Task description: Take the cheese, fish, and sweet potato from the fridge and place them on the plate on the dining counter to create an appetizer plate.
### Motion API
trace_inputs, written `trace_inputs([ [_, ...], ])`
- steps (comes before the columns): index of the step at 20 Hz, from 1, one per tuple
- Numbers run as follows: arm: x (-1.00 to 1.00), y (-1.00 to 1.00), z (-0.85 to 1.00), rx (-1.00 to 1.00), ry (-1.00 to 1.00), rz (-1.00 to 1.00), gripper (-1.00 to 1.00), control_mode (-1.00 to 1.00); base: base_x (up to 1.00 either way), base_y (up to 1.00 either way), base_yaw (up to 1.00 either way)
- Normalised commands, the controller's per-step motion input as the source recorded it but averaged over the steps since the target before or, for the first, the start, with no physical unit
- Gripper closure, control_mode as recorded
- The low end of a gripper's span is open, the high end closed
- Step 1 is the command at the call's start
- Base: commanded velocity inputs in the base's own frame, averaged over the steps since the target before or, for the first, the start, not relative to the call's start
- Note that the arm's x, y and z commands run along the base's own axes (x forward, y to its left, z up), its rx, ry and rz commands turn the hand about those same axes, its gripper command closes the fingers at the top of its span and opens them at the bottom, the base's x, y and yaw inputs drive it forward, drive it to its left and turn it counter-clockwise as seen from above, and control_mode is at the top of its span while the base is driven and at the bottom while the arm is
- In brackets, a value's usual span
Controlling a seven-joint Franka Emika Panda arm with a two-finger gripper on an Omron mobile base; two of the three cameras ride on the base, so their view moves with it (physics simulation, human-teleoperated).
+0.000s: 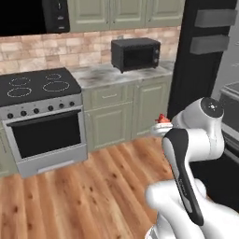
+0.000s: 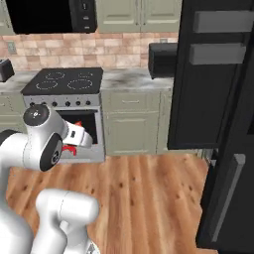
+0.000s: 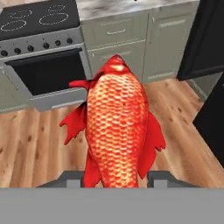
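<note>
Fish (image 3: 116, 131), scaly, red-orange, finned, in end effector (image 3: 116, 178)

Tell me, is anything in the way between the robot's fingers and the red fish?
No. The fish already sits between the gripper's jaws, which are closed on its body, held up over the wooden floor in front of the oven. Nothing lies between them.

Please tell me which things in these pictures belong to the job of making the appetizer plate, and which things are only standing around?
Belong to the job:
- fish, held in the gripper
- fridge, its black door open

Only standing around:
- stove with oven
- microwave on the wall counter
- green cabinets
</note>
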Motion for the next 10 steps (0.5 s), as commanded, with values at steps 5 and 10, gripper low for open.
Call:
trace_inputs([
  [5, 0.0, 0.0, 0.0, 0.0, 0.0, 0.0, 1.0, 1.0, -0.63, -0.11, 0.6],
  [10, 0.0, 0.0, 0.0, 0.0, 0.0, 0.0, 1.0, 1.0, -0.55, -0.01, 0.57],
])
